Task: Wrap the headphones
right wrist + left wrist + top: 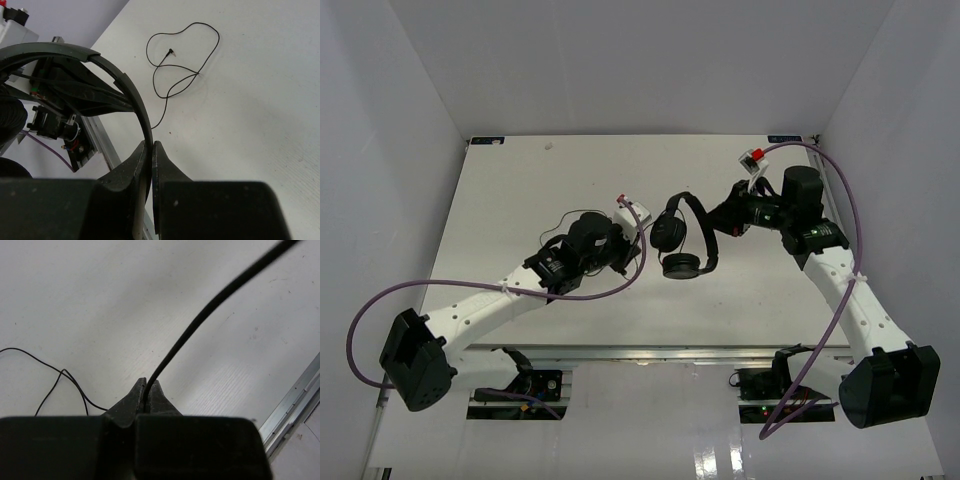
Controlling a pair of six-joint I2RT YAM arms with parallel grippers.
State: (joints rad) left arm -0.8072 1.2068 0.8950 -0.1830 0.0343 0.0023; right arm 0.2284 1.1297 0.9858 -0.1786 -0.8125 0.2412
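The black headphones hang above the table's middle, both round earcups lowest, the lower one facing up. My right gripper is shut on the thin headband, which arcs up and left from the jaws in the right wrist view. My left gripper, just left of the earcups, is shut on the thin black cord, which rises taut to the upper right from its fingertips. The rest of the cord lies in loose loops on the table, ending in the plug.
A slack cord loop lies on the white table beside my left gripper. Thick purple cables arch over both arms. An aluminium rail runs along the near table edge, also in the left wrist view. White walls enclose the table.
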